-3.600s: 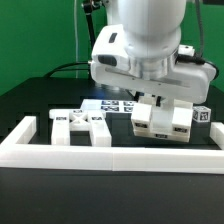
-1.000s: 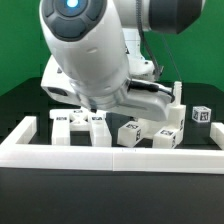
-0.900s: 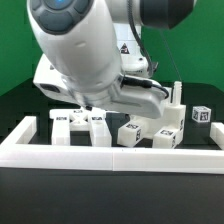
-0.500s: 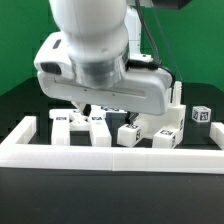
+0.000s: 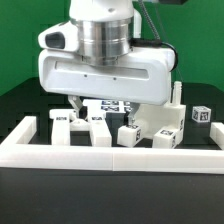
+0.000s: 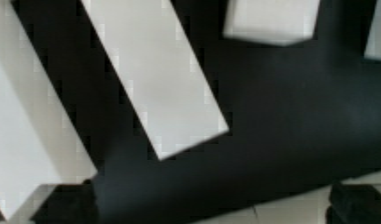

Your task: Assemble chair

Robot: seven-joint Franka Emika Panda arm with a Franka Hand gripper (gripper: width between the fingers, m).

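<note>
The chair lies in loose white pieces with square tags. A flat piece with short posts lies at the exterior view's left. Blocky pieces lie at the right, with an upright bar and a small tagged cube. My gripper hangs above the table between the left piece and the right pieces, open and empty. In the wrist view my gripper has its dark fingertips far apart with dark table and part of a white strip between them. A long white bar and a white block lie beyond.
The long white border frame runs along the front and up both sides. The marker board lies behind the parts, half hidden by my hand. A broad white strip lies at the wrist view's edge.
My hand has left the blocky pieces at the right, moved left and turned its wide side to the camera. The pieces have stayed in place over the last second.
</note>
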